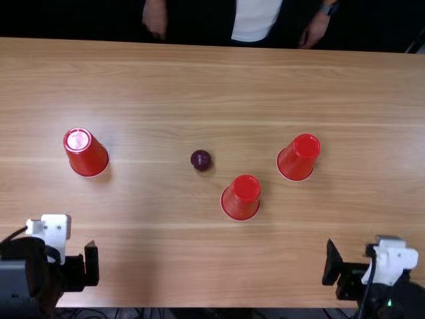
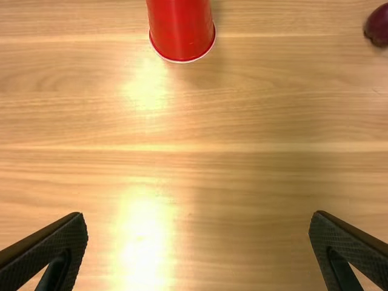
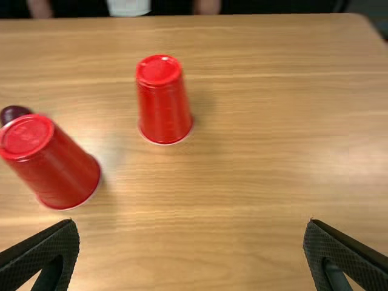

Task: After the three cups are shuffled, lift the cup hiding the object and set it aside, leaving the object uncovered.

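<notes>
At the near edge of the tabletop, by its near left corner, the left gripper hangs over the wood with its two fingers spread wide and nothing between them. By the near right corner the right gripper sits the same way, fingers far apart and empty. Both are well apart from the cups.

Next out from the near edge, a little right of the middle, stands the middle cup, red and mouth-down, its rim flat on the wood. Just beyond it and slightly to the left lies the ball (small, round, dark purple). It rests uncovered on the tabletop near its centre, close to the middle cup but not touching it.

At about the same depth as the ball, the right cup stands mouth-down toward the right edge, near the middle cup with a strip of wood between them. The left cup stands mouth-down toward the left edge, well apart from the ball and from the other two cups, straight out from the left gripper.
</notes>
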